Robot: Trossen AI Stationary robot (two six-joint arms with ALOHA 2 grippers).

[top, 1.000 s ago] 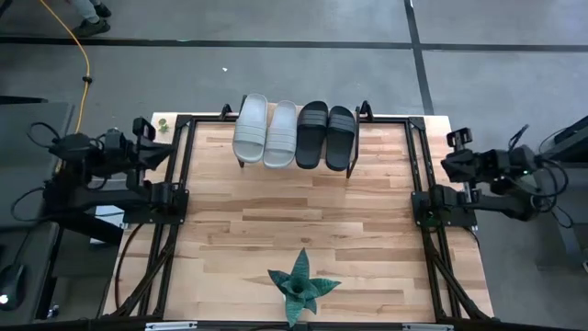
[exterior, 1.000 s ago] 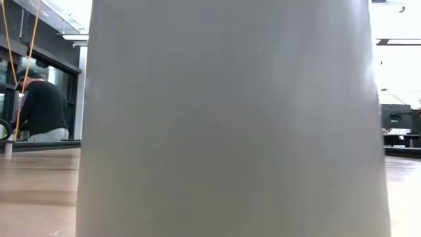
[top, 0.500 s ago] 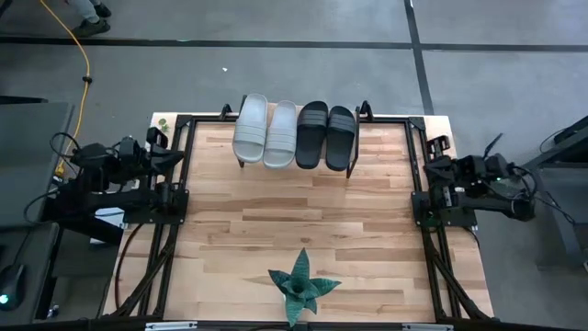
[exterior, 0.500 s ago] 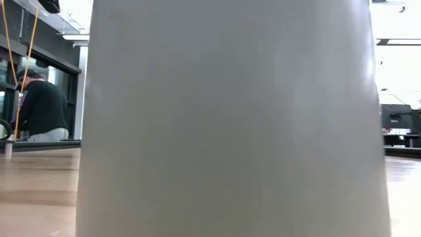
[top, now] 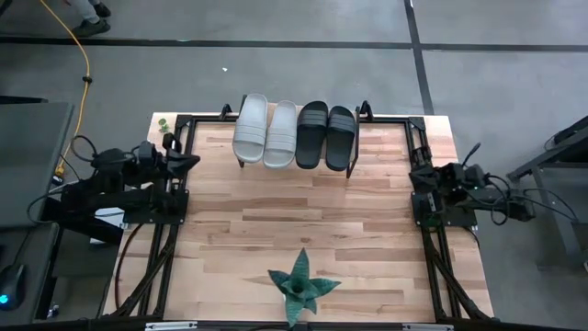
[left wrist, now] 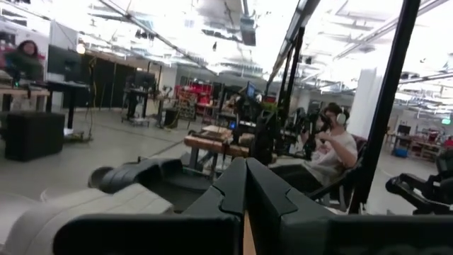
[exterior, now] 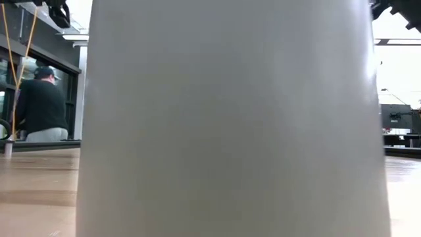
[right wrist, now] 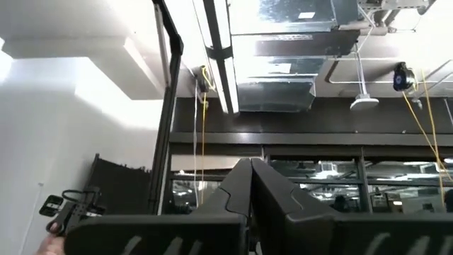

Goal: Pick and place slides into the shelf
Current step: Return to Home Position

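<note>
Slides [top: 281, 134], open-toe, ribbed strap, two pale grey-beige, two black: set side by side on low plank-topped, dark-legged shelf [top: 242, 163] at wooden tabletop's [top: 303, 221] far edge. Left tool [left wrist: 245, 170] and right tool [right wrist: 250, 167], clenched empty at opposite side edges, are best folded home clear of it.

A robotics lab in an open industrial hall: beyond the left gripper [left wrist: 245, 166] stand workbenches [left wrist: 212, 138] and a seated person [left wrist: 338, 142] in headphones; beyond the right gripper [right wrist: 250, 166] run bare metal ducts [right wrist: 297, 42] and a strip light [right wrist: 218, 57]; outward of both grippers lies grey floor [top: 276, 64] crossed by dark lines
</note>
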